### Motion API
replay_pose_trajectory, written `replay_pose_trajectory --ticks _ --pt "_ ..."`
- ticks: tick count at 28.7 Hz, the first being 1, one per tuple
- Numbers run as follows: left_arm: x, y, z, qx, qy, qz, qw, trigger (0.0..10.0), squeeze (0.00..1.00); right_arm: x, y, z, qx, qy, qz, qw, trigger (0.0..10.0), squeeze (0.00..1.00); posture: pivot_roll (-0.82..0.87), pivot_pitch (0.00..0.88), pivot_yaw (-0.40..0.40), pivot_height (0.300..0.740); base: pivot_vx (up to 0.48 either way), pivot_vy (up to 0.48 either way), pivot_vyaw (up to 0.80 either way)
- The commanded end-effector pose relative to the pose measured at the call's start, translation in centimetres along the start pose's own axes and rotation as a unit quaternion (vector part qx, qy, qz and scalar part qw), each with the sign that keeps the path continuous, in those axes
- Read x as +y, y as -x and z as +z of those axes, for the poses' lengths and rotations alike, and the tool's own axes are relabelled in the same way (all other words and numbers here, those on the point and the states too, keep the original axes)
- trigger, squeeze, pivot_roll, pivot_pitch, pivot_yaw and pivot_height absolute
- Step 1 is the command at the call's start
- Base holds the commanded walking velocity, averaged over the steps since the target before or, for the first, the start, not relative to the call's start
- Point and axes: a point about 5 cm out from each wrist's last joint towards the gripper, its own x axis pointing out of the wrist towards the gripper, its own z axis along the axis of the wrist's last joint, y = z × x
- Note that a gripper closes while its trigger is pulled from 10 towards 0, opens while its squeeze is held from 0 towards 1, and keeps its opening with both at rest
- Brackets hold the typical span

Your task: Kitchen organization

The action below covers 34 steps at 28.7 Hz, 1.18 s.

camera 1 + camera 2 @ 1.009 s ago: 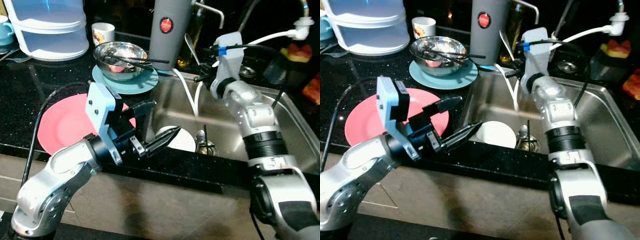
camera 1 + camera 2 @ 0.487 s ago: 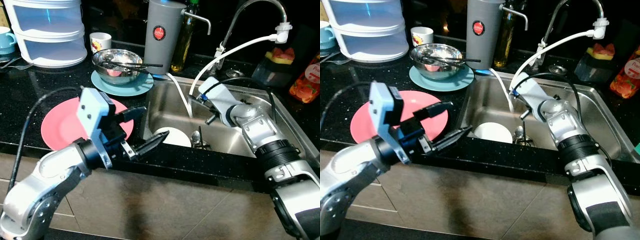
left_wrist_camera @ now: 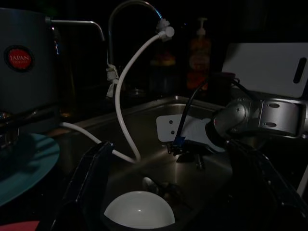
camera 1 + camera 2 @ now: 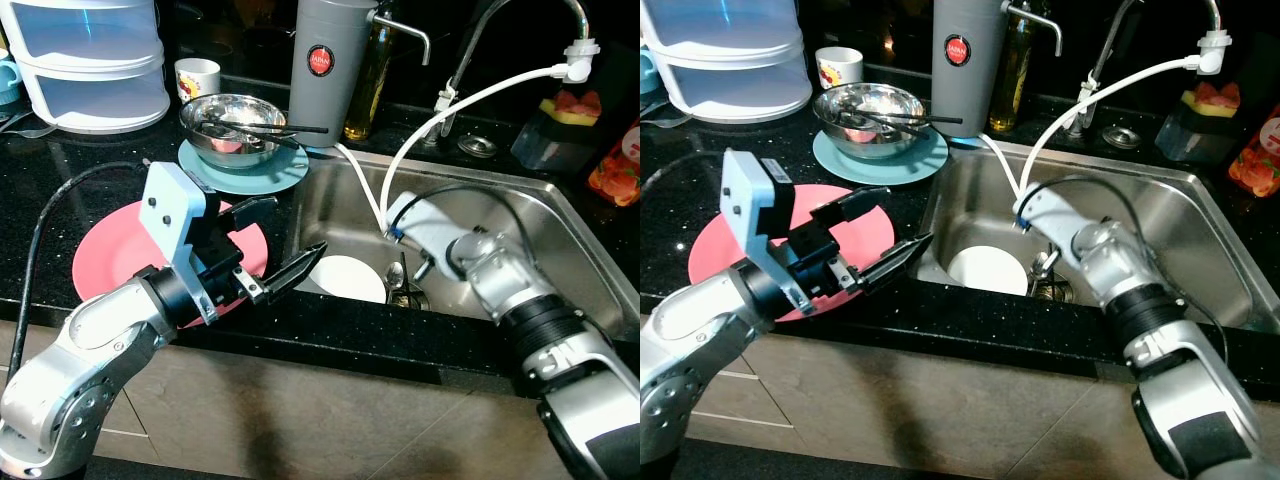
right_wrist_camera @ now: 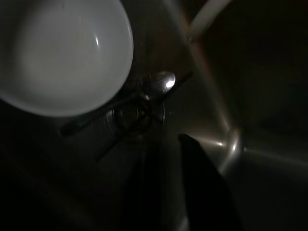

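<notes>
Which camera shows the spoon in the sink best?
The right wrist view: the spoon lies close below, its shiny bowl bright by the drain, beside the white bowl. In the eye views it is small and partly behind the right gripper. The left wrist view shows it dimly.

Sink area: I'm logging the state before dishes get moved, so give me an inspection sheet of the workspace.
Surface: black speckled counter around a steel sink.
Job's things: white bowl and spoon in the sink; pink plate on the counter.
Clutter: steel bowl with chopsticks on a teal plate; mug; grey canister.
Grippers: left gripper open at the sink's edge; right gripper down in the sink near the spoon.
Cables: white hose from the tap.
Surroundings: plastic drawers.
</notes>
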Motion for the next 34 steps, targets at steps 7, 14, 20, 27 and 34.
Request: replay_pose_trajectory --ticks 7,14,20,27,34 --pt "0.1 0.0 0.0 -0.002 0.001 0.005 1.0 10.0 0.0 -1.7 1.0 3.3 -0.131 -0.089 -0.012 0.987 10.0 1.0 0.17 0.0 -0.117 0.74 0.0 0.0 0.0" --pt "-0.2 0.1 0.3 -0.014 0.013 0.0 1.0 10.0 0.0 -3.2 4.5 9.3 -0.404 -0.229 0.011 0.886 10.0 0.56 0.17 0.0 -0.114 0.74 0.0 0.0 0.0" --pt "0.9 1.2 0.8 -0.033 0.013 0.052 0.998 10.0 0.0 -1.4 6.2 10.0 -0.507 -0.225 0.099 0.826 10.0 0.0 0.18 0.0 -0.119 0.74 0.0 0.0 0.0" --pt "4.7 4.7 2.2 -0.066 -0.009 0.213 0.975 10.0 0.0 -0.8 6.4 9.8 -0.527 -0.229 0.124 0.809 10.0 0.0 0.19 0.0 -0.125 0.74 0.0 0.0 0.0" --pt "1.9 7.0 2.7 -0.018 -0.011 0.126 0.992 10.0 0.0 0.6 7.3 9.2 -0.542 -0.158 0.207 0.799 10.0 0.0 0.22 0.0 -0.137 0.74 0.0 0.0 0.56"
